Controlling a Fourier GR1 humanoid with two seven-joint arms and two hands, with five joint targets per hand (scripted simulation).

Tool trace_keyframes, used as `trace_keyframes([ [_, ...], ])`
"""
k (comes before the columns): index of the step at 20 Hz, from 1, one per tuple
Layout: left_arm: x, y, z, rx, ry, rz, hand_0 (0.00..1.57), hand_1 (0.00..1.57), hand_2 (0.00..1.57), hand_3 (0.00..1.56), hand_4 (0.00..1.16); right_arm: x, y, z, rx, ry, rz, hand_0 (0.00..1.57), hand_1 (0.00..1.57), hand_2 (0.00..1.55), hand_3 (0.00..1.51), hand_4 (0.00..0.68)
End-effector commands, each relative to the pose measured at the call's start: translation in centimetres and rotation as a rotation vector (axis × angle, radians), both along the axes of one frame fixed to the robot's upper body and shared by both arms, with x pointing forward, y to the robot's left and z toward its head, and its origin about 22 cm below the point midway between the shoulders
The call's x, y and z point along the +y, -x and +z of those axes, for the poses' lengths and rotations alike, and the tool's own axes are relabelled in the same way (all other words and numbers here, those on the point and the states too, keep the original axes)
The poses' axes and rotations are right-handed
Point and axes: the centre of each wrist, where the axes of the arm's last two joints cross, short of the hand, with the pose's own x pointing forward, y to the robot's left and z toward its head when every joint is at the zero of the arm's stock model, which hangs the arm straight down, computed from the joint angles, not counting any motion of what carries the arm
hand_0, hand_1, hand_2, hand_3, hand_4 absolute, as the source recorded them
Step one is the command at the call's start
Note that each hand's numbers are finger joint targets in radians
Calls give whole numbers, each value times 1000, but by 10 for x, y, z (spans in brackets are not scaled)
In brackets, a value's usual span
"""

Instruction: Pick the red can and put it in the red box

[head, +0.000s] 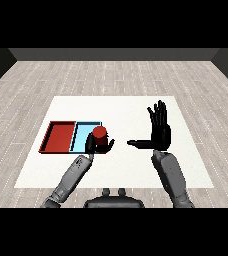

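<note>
A red can (100, 134) stands upright over the near right part of the light blue tray (83, 132). My left hand (95, 145) is curled round the can from the near side, fingers on both flanks. The red tray (60, 136) lies just left of the blue one, with nothing in it. My right hand (159, 131) is raised over the table's middle right, fingers straight and pointing away, thumb sticking out to the left, holding nothing.
The white table (121, 165) spreads round both trays, with the two trays side by side at its left. A grey plank floor surrounds the table.
</note>
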Motion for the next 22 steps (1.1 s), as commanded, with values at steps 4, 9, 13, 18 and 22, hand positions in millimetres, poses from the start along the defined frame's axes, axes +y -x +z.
trace_keyframes([
  [4, 55, -2, 42, -78, -92, 96, 1571, 1571, 1569, 1460, 1112, -54, 12, -41, 73, 16, -82, 0, 0, 0, 0, 0],
  [9, 87, -10, 34, -54, -171, 150, 1571, 1571, 1552, 1420, 1119, -79, 20, -84, 174, 101, -153, 0, 0, 0, 0, 0],
  [13, 95, -30, 55, -60, -263, 223, 1571, 1571, 1558, 1432, 1134, -110, 27, -105, 232, 72, -138, 0, 0, 0, 0, 0],
  [18, 125, -70, 67, 25, -380, 341, 1445, 1445, 1456, 1394, 1106, -83, 46, -120, 280, 85, -151, 0, 0, 0, 0, 0],
  [22, 193, -71, 33, 151, -432, 422, 1544, 1544, 1523, 1445, 1079, -90, 20, -134, 285, 78, -161, 0, 0, 0, 0, 0],
])
